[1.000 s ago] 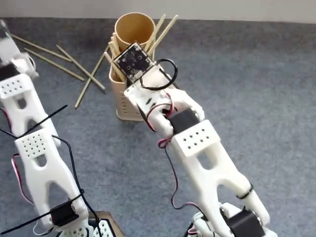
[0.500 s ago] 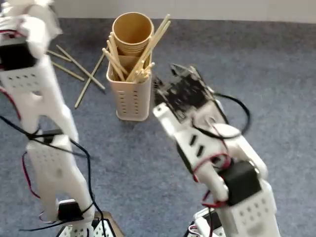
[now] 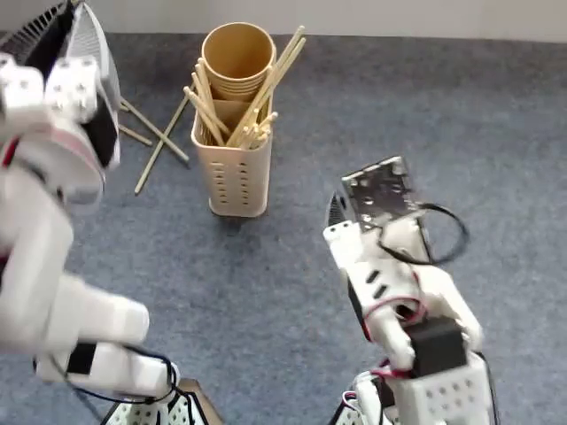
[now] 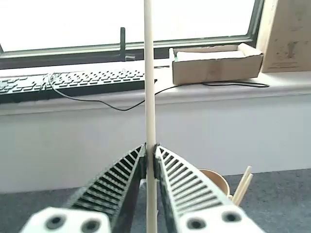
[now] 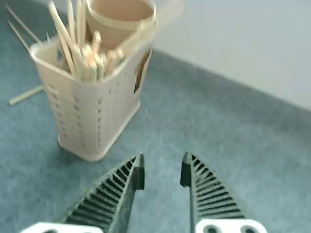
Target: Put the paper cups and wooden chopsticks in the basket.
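Note:
A cream perforated basket (image 3: 234, 173) stands on the grey carpet, holding stacked paper cups (image 3: 237, 55) and several wooden chopsticks (image 3: 266, 84). The basket (image 5: 95, 102) and cups (image 5: 119, 17) sit ahead of my open right gripper (image 5: 163, 172), which hangs empty over the carpet to the basket's right. My left gripper (image 4: 150, 160) is shut on a wooden chopstick (image 4: 149, 73) that stands upright between its fingers, raised high at the left of the table (image 3: 75, 53). A few loose chopsticks (image 3: 158, 133) lie on the carpet left of the basket.
Grey carpet (image 3: 425, 115) covers the table, with free room right of the basket. Beyond the wall, a window sill carries a keyboard (image 4: 73, 80) and a cardboard box (image 4: 214, 63).
My right arm has pulled back from the basket toward the near right, leaving chopsticks in it. My left arm has risen at the left with a chopstick in its gripper.

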Tool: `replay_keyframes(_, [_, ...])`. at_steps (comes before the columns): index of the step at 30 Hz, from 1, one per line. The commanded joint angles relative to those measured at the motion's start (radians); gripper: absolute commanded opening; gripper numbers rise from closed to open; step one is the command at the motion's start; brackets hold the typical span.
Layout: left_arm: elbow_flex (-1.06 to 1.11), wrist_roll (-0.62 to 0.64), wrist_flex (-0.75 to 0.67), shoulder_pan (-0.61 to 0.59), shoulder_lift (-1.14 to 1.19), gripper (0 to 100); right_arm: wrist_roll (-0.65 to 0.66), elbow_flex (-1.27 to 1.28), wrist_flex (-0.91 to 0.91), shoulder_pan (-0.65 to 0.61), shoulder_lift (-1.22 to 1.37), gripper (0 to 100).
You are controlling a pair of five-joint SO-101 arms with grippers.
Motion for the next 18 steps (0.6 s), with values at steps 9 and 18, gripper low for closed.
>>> replay_keyframes(9, [0.952, -0.026, -0.037, 0.277, -0.607, 0, -0.008, 0.671, -0.358, 0.012, -0.211, 13.9])
replay_keyframes(18, [1.865, -0.021, -1.082, 0.203, -0.707, 1, -0.008, 0.742, -0.363, 0.005, -0.275, 13.9])
